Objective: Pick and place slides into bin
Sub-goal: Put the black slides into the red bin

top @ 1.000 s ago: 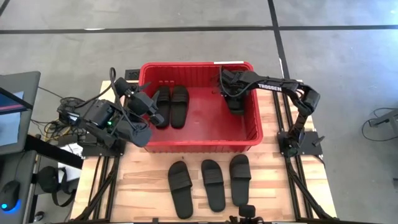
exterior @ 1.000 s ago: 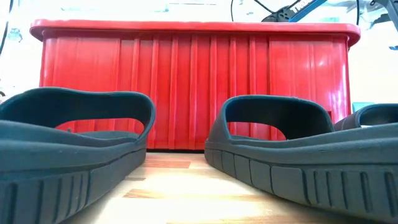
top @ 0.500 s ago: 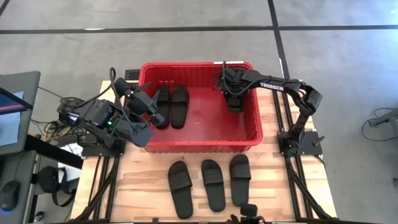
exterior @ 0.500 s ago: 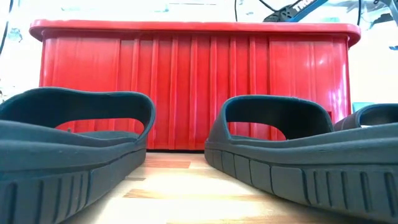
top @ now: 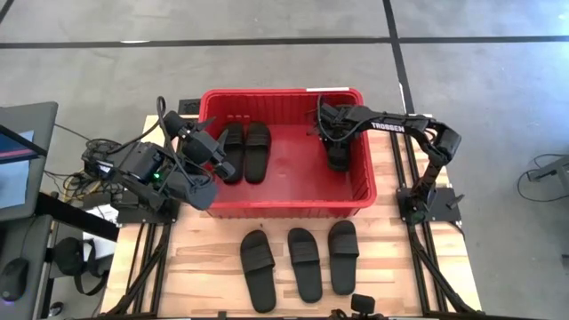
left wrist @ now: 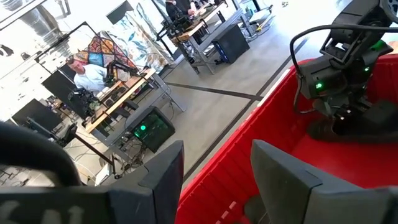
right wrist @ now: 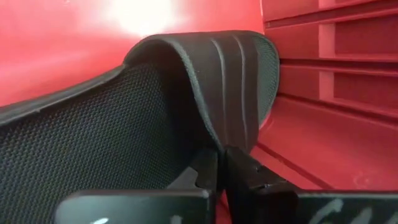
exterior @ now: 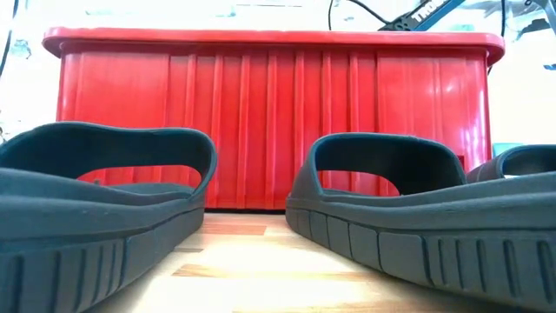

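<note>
Nearest me, three slides [top: 302,260] lie in a row in front of the bin [top: 360,187]. Inside it, two more [top: 244,151] sit by its left wall, where my left gripper [top: 216,151] hovers, fingers apart. My right gripper [top: 327,133] pinches a slide [top: 338,156] at the bin's far-right corner.

The only legible lettering is the white brand word "TROSSEN" on the forearm link of the right arm [top: 391,125], seen in the high view where the arm reaches over the bin [top: 210,107]. In the low view, part of the same white lettering shows on that arm, too cropped to read.
</note>
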Tool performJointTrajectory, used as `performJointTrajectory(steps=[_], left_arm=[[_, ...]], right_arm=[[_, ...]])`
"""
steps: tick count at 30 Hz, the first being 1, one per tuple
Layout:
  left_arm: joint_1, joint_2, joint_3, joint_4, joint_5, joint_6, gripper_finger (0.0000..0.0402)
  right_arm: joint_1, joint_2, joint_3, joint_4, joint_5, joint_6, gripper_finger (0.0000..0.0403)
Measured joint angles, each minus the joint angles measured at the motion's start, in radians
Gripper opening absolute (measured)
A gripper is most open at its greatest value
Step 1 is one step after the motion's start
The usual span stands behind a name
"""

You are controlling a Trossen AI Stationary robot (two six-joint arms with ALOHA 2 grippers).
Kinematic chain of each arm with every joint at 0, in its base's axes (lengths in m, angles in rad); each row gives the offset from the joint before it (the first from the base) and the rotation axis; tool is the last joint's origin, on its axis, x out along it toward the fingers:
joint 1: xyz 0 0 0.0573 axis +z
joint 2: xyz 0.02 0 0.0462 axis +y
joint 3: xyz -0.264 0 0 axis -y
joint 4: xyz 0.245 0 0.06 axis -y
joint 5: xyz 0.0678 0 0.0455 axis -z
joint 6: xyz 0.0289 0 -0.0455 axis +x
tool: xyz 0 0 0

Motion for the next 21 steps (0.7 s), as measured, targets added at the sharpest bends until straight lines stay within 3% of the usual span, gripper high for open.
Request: performJointTrajectory(steps=[11,21], left_arm=[[0.000,0.000,0.000,0.000,0.005,0.000,0.0176],[0.000,0.000,0.000,0.000,0.008,0.000,0.0177]], right_arm=[[-0.003,0.000,-0.014,0.004,-0.027,0.004,0.0018],[-0.005,0.002,-0.015,0.005,-0.071,0.004,0.0098]])
